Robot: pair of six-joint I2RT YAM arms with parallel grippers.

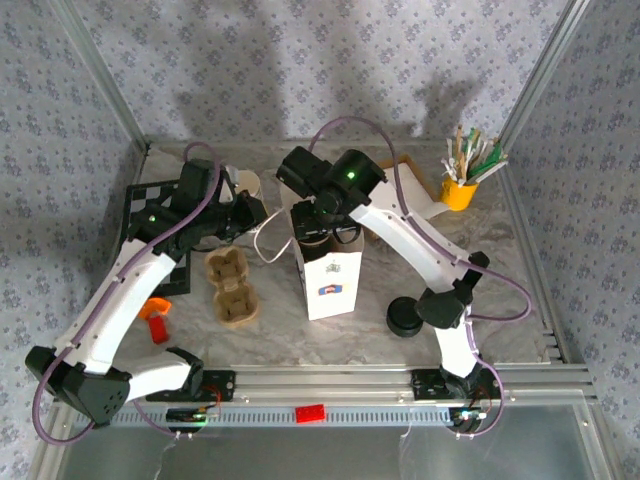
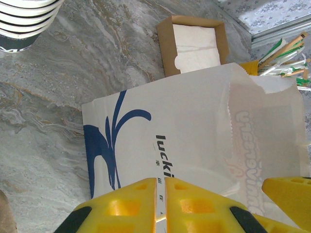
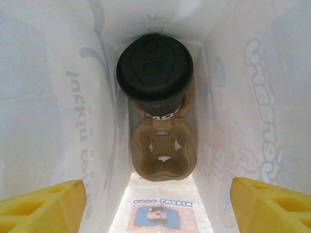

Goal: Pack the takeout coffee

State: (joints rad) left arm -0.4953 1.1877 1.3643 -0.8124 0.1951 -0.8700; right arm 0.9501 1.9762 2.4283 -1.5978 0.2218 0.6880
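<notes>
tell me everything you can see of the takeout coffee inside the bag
The takeout coffee is one cup seen from above: a round black plastic lid with a moulded panel, over a sliver of dark-printed cup wall. It stands upright in one well of a brown pulp tray; the other well is empty. Tray and cup sit at the bottom of the white paper bag, the cup nearest an end wall.

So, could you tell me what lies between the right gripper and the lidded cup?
Between the right gripper and lidded cup, the right wrist view shows the pulp tray's empty socket.
</notes>
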